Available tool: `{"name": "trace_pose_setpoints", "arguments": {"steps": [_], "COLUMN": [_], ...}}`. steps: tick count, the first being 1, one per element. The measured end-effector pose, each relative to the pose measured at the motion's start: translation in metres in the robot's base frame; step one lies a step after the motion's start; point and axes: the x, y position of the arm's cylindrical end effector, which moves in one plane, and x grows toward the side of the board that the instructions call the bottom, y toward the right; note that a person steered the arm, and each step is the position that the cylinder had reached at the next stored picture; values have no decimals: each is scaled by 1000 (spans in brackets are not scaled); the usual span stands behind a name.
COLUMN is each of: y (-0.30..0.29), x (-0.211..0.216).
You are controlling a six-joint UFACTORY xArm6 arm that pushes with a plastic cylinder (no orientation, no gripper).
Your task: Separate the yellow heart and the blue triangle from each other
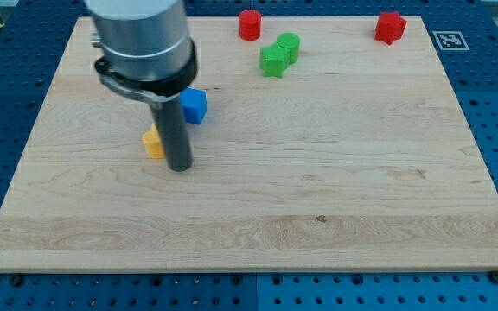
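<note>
My tip (pixel 180 167) rests on the wooden board (pixel 318 199) in the view's left half. A yellow block (pixel 153 142), partly hidden behind the rod, lies just left of the tip and looks to touch the rod; its shape is unclear. A blue block (pixel 195 105) lies up and right of the tip, behind the rod, with its left part hidden. The two blocks are apart, with the rod between them.
A green star block (pixel 273 60) and a green cylinder (pixel 289 45) touch each other near the view's top centre. A red cylinder (pixel 249 24) stands at the top edge. A red block (pixel 390 27) sits at the top right.
</note>
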Motion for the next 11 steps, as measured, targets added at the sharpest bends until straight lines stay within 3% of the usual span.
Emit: {"name": "trace_pose_setpoints", "arguments": {"steps": [8, 11], "y": [-69, -47], "x": [-62, -61]}}
